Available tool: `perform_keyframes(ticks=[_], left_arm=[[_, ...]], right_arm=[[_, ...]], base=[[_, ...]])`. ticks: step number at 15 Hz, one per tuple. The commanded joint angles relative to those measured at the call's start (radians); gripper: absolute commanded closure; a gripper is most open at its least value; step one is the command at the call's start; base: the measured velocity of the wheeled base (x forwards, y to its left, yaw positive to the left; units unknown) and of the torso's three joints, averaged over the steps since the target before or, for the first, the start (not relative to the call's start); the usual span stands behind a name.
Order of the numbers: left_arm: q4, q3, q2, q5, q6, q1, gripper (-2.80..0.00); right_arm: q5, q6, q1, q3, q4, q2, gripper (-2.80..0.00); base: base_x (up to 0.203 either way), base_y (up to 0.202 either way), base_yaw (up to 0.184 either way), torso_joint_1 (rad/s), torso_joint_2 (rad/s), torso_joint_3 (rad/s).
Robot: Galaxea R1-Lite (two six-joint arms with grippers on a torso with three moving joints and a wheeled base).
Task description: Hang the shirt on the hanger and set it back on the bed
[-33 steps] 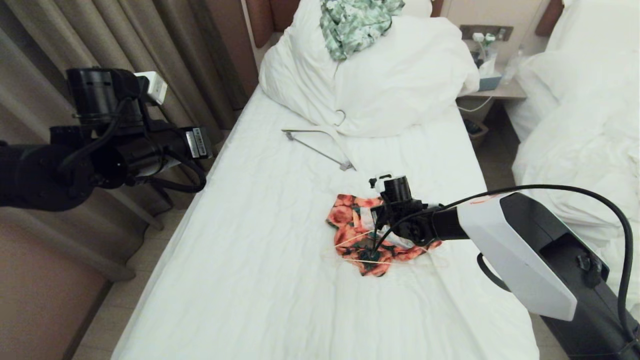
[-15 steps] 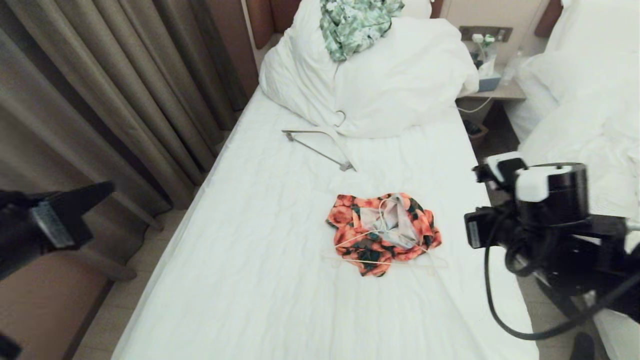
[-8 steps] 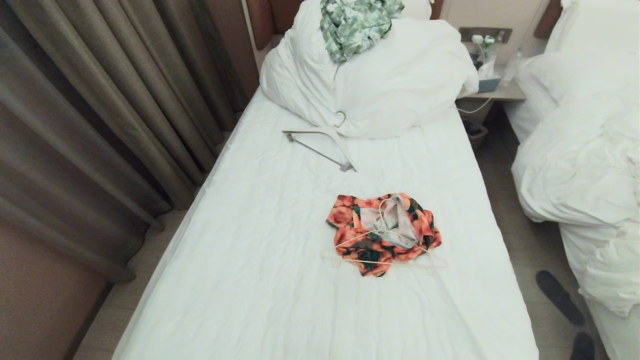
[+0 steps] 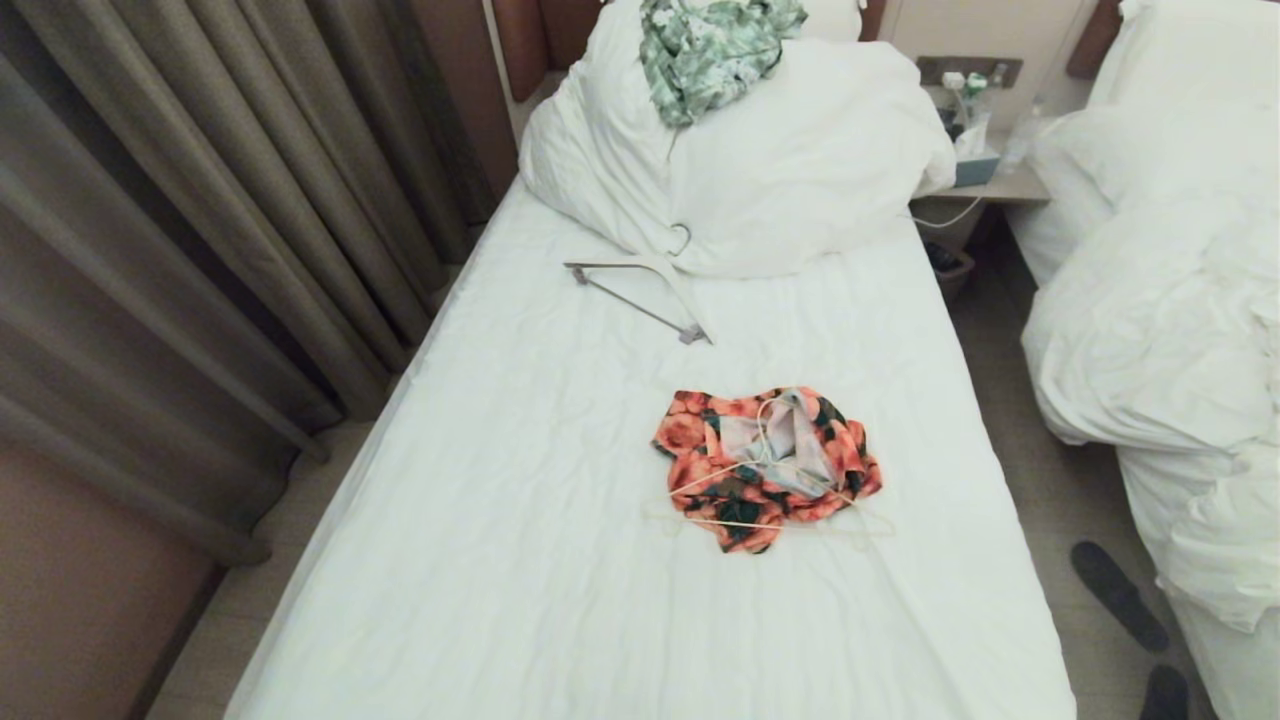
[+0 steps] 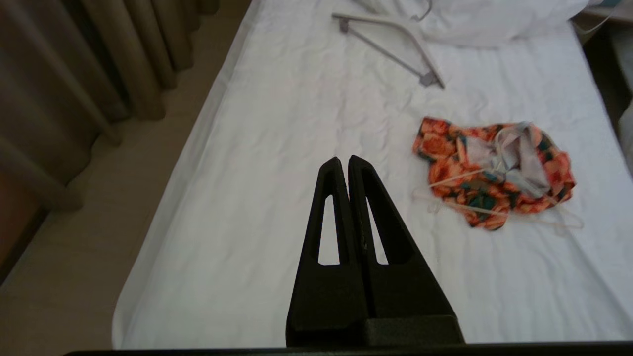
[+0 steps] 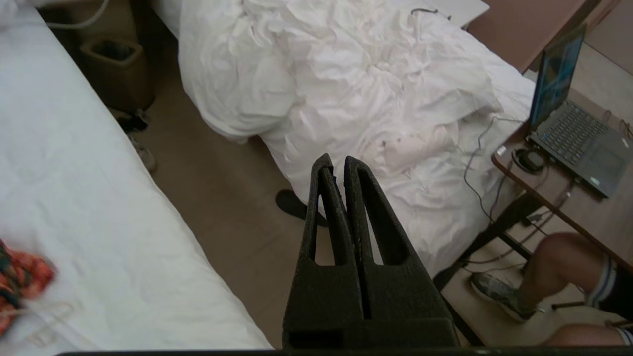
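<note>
The orange-flowered shirt [image 4: 765, 465] lies crumpled in the middle of the bed [image 4: 520, 500], pale lining up. The thin cream hanger [image 4: 720, 522] lies in and across it, its bar along the shirt's near edge and its hook on the lining. Neither arm shows in the head view. In the left wrist view my left gripper [image 5: 343, 160] is shut and empty, held above the bed [image 5: 277, 148], apart from the shirt [image 5: 494, 168] and hanger [image 5: 474, 209]. My right gripper [image 6: 334, 160] is shut and empty over the floor beside the bed [image 6: 59, 173]; the shirt's edge [image 6: 20, 277] shows there.
A thicker white hanger [image 4: 640, 285] lies below the pillows [image 4: 800, 170], which carry a green-and-white garment [image 4: 705, 50]. Curtains [image 4: 200, 200] hang left. A second bed [image 4: 1150, 300], slippers [image 4: 1115, 595] and a nightstand [image 4: 990, 180] are right. A person's leg [image 6: 568, 257] is by a laptop table [image 6: 568, 123].
Both arms have drawn back out of the head view; earlier the right gripper was down at the shirt. Shirt and hanger lie unmoved on the bed.
</note>
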Motion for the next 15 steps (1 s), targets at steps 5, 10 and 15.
perform_keyframes(ticks=[5,10,15], left_arm=[[-0.079,0.133,-0.001,0.128,0.039,0.028,0.0],[-0.05,0.188,-0.084,0.012,0.108,0.132,0.0],[-0.035,0.291,-0.239,-0.11,0.117,0.114,0.0]], right_arm=[[0.049,0.018,-0.041,0.223,0.008,-0.218,0.0],[0.205,0.017,-0.059,0.306,0.008,-0.324,0.0],[0.5,0.016,-0.067,0.405,-0.012,-0.417,0.0]], base=[[0.0,0.0,0.0,0.0,0.0,0.0],[0.0,0.0,0.0,0.0,0.0,0.0],[0.0,0.0,0.0,0.0,0.0,0.0]])
